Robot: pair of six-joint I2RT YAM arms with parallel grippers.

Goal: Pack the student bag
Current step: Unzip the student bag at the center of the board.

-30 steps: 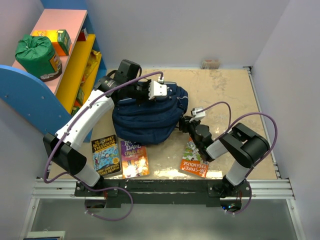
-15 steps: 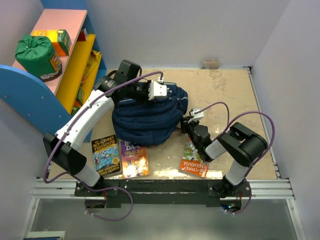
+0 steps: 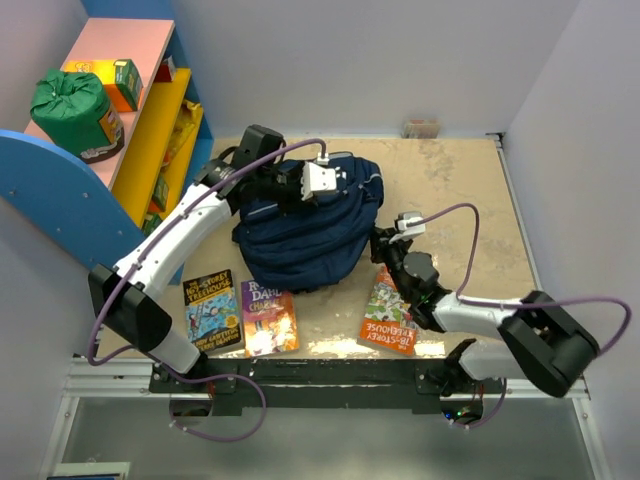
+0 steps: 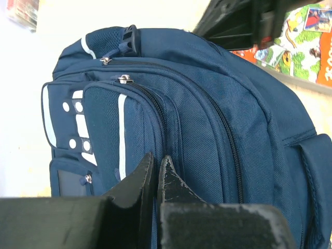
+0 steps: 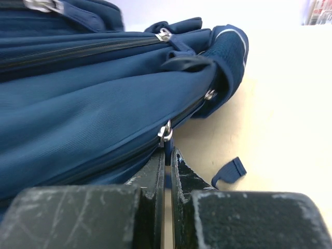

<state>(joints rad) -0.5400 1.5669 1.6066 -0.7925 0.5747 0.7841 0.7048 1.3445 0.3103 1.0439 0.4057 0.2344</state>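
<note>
Grip change at zip, R side of bag
L gripper [image 3: 320, 185] stays pressed together on top of student bag [image 3: 310, 235], prob. nipping fabric, can't confirm. Bag is mid-table, now a bit farther right vs a sec ago. R gripper [image 5: 167, 151], half spread a sec ago, has snapped together just under zip pull [image 5: 165, 134], arm stretched low; tab looks caught, not certain. Reads as bag braced, zip opening next. Books [image 3: 267, 317] lie unpacked at near edge.
</note>
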